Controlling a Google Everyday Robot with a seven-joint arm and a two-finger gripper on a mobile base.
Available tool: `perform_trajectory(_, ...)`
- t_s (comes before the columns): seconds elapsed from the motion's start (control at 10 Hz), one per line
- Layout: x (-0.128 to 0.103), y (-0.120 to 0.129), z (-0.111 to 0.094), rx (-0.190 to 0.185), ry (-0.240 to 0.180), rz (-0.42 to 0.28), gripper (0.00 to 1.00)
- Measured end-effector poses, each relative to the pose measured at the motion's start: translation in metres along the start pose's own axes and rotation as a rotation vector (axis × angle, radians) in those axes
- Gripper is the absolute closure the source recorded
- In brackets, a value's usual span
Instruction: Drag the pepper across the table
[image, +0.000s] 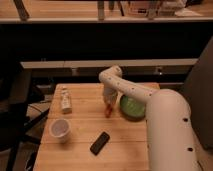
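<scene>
The pepper (108, 110) is a small slim red-orange shape on the light-wood table (80, 152), just left of the green bowl (132, 108). My gripper (107, 103) hangs from the white arm, pointing down right over the pepper's top end, at the middle of the table. The pepper's upper part is hidden by the gripper.
A small bottle (65, 99) stands at the table's left. A white cup (60, 129) stands at the front left. A black phone-like slab (100, 143) lies at the front middle. A long pale shelf (60, 64) runs behind the table.
</scene>
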Motion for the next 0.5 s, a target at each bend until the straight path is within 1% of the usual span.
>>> perform_trajectory(0.5, -0.0014, 0.0048, -0.0005, 0.000, -0.002, -0.004, 1.00)
